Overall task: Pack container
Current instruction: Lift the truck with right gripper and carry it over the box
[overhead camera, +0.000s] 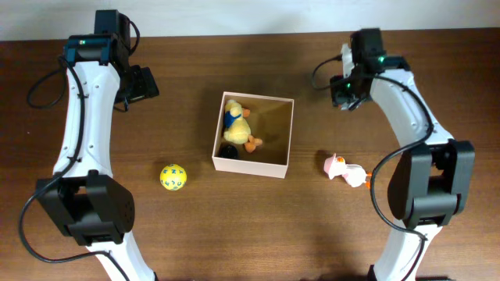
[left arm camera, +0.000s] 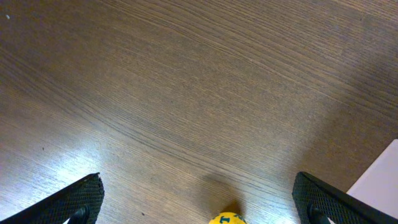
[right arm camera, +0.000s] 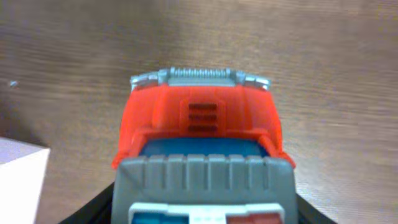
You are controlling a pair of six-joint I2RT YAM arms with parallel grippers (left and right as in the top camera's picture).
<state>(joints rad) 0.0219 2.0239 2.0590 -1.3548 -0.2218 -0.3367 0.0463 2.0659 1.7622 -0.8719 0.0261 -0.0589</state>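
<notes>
The container [overhead camera: 248, 167], a white square box with a tan inside, sits at the table's middle with a yellow duck plush [overhead camera: 239, 129] in it. My right gripper [overhead camera: 348, 84] is at the far right of the container, above the table, and is shut on a red toy truck with a grey grille [right arm camera: 202, 130]. In the right wrist view the truck fills the space between the fingers [right arm camera: 202, 214]. My left gripper [overhead camera: 141, 82] is open and empty at the far left. In the left wrist view its fingers [left arm camera: 198, 186] are wide apart over bare wood.
A yellow ball with green marks [overhead camera: 173, 177] lies left of the container's front; its top shows in the left wrist view [left arm camera: 227, 219]. A pink and white toy [overhead camera: 344, 170] lies right of the container. A white container corner shows in both wrist views [left arm camera: 379, 183] [right arm camera: 18, 183].
</notes>
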